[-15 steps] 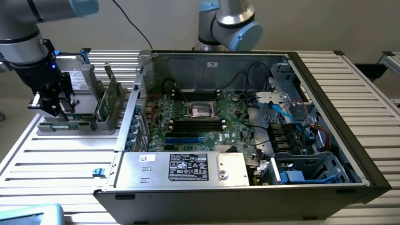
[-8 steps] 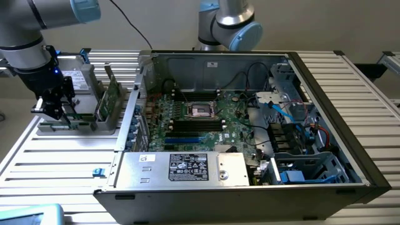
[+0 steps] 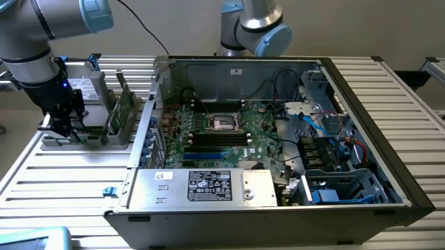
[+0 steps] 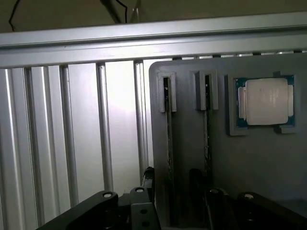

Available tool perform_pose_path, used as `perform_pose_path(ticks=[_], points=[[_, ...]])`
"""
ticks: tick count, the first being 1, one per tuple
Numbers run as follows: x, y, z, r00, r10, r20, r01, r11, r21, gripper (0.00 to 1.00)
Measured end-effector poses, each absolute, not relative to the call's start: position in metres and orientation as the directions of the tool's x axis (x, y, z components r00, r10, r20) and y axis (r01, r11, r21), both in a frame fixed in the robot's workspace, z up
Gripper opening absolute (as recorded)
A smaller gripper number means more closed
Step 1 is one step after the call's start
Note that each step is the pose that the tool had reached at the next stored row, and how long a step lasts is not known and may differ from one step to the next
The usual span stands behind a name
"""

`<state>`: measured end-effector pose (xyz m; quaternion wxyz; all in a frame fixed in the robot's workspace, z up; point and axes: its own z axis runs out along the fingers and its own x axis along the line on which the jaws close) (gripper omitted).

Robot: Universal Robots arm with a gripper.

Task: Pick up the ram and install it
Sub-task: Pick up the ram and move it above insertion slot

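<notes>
The ram is a slim green stick standing on edge in a grey holder on the exterior view's left, beside the open computer case. In the wrist view it is seen edge-on as a thin dark strip in one of the holder's two narrow slots. My gripper hangs low over the holder, right at the stick, with a finger on either side of it. It is open, its dark fingers spread wide with nothing held.
A square silver processor chip lies in a recess of the holder. The open case holds the motherboard with its empty processor socket and long black slots. A second arm's base stands behind the case. Ribbed aluminium table all around.
</notes>
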<state>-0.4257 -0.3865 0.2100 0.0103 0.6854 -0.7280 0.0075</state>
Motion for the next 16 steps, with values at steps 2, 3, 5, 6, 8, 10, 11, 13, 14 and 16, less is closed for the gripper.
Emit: perform_pose_path(ticks=[2,3,5,6,8,10,11,13,14,16], points=[[-0.4262,-0.3866,0.2094,-0.06,-0.998,0.025,-0.998,0.06,0.003,0.43],[-0.4263,-0.3867,0.209,-0.06,-0.998,0.025,-0.998,0.06,0.003,0.43],[-0.4267,-0.3868,0.2078,-0.06,-0.998,0.025,-0.998,0.061,0.003,0.43],[-0.4267,-0.3869,0.2072,-0.06,-0.998,0.025,-0.998,0.06,0.003,0.43],[-0.4268,-0.3869,0.2058,-0.06,-0.998,0.025,-0.998,0.06,0.003,0.43],[-0.4269,-0.3868,0.204,-0.06,-0.998,0.025,-0.998,0.06,0.003,0.43],[-0.4269,-0.3868,0.2033,-0.06,-0.998,0.025,-0.998,0.06,0.003,0.43],[-0.4269,-0.3869,0.2015,-0.06,-0.998,0.025,-0.998,0.06,0.003,0.43],[-0.4269,-0.3869,0.2008,-0.06,-0.998,0.025,-0.998,0.06,0.003,0.43],[-0.427,-0.3869,0.1997,-0.06,-0.998,0.025,-0.998,0.06,0.003,0.43]])
